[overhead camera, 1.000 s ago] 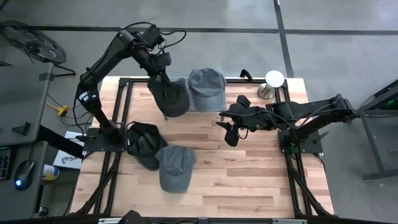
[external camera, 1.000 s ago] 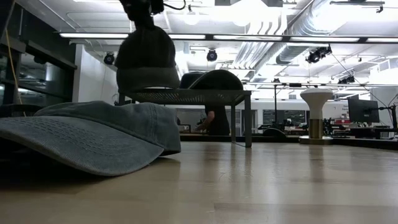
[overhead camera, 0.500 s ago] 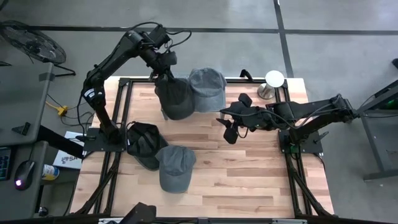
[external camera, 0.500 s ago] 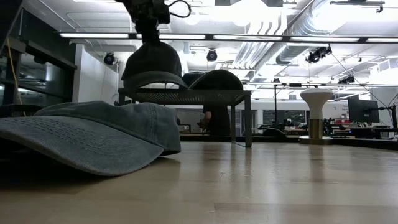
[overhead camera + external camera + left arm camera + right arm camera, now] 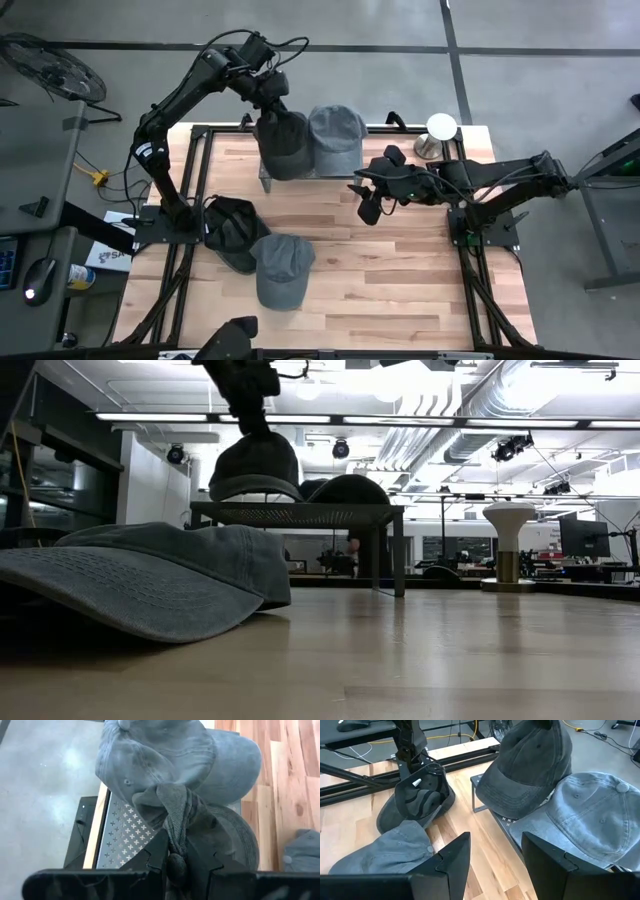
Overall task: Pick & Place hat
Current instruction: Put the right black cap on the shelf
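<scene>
four hats are in play, and the one being placed is the dark hat (image 5: 283, 143), hanging from the left gripper (image 5: 268, 97) over the metal rack (image 5: 300, 514) at the far edge of the table (image 5: 400, 270). the left jaws are pinched nearly shut on a bunched fold of its crown, plain in the left wrist view. its brim looks to rest on or just above the rack top, just beside the blue-grey hat (image 5: 337, 140) already sitting there; in the right wrist view the two seem to touch or overlap slightly.

this looks like the placing step, close to its end. the next move calls for letting the hat settle fully on the rack, then opening the jaws and lifting clear without dragging the fabric or nudging its neighbour.

two more hats lie on the table nearer the front: a black hat (image 5: 232, 230), upturned, and a grey hat (image 5: 281, 270) touching it.

the right gripper (image 5: 372, 205) hovers mid-table, jaws apart and holding nothing.
</scene>
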Controlling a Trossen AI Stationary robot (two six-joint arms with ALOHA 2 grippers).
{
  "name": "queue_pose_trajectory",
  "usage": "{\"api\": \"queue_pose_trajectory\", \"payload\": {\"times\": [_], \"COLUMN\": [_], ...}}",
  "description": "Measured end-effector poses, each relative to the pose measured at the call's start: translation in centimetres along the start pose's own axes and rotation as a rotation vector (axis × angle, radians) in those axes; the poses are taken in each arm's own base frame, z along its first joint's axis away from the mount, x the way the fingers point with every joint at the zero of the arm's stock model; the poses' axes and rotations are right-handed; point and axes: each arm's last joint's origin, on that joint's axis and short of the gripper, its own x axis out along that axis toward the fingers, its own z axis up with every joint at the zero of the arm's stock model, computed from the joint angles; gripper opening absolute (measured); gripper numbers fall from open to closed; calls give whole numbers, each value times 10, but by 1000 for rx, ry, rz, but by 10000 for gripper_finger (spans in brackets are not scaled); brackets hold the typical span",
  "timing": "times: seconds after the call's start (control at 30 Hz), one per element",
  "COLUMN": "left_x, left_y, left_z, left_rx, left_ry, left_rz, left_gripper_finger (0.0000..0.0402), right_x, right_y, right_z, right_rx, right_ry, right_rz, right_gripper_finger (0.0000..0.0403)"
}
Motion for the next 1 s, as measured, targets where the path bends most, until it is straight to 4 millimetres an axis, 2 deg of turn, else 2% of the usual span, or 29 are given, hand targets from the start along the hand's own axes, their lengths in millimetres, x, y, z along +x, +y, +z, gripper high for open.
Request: {"api": "queue_pose_trajectory", "payload": {"times": [0.27, 0.6, 0.8, 1.0], "left_x": [0, 0, 0, 0], "left_y": [2, 2, 2, 2], "left_z": [2, 2, 1, 1], "left_rx": [23, 25, 32, 32], "left_ry": [-3, -2, 4, 4], "left_rz": [38, 48, 49, 47], "left_gripper_finger": [49, 52, 55, 102], "right_x": [8, 38, 40, 40], "right_y": [-11, -16, -16, -16], "right_z": [4, 7, 8, 8], "right_rx": [24, 60, 61, 62], "right_ry": [-9, -15, -22, -19], "right_rz": [-56, -60, -60, -50], "right_gripper_finger": [169, 169, 170, 170]}}
